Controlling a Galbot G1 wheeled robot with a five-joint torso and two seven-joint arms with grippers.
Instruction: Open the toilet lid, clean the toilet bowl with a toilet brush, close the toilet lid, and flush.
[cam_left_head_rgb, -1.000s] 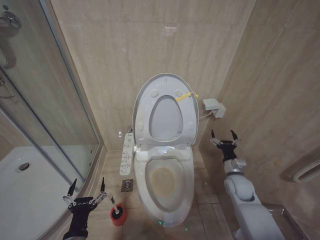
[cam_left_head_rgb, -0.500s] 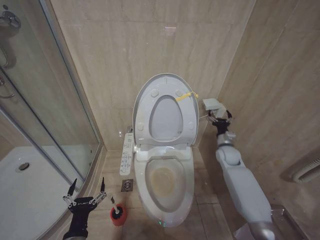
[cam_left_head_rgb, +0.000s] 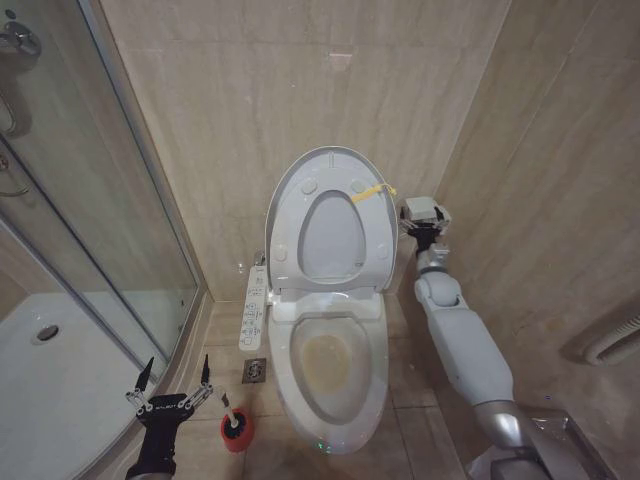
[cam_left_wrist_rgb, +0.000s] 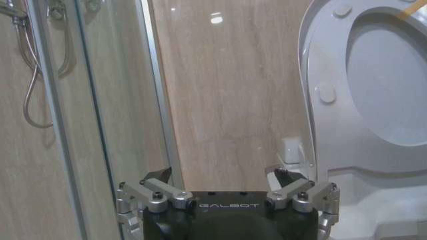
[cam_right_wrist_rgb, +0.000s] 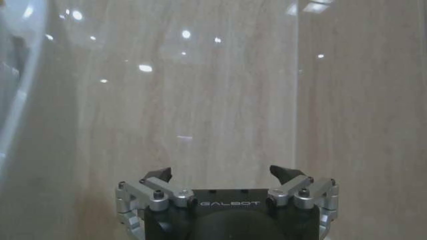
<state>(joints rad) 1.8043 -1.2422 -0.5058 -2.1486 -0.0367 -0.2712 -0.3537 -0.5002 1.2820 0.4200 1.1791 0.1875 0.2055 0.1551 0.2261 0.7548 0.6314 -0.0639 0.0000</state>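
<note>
Brush (cam_left_head_rgb: 230, 410) upright in red holder (cam_left_head_rgb: 237, 432).

The toilet brush (cam_left_head_rgb: 231, 413) bristles sit hidden inside its red holder (cam_left_head_rgb: 237, 431).

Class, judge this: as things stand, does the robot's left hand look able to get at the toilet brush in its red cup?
Probably yes. The left hand hovers open just beside the toilet brush, whose handle sticks up from the red cup, with bare floor between them.

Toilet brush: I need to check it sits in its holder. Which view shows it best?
The head view: the toilet brush stands in its red cup on the floor, beside the open left tool. The left wrist view faces the raised toilet lid; the right wrist view faces wall.
</note>
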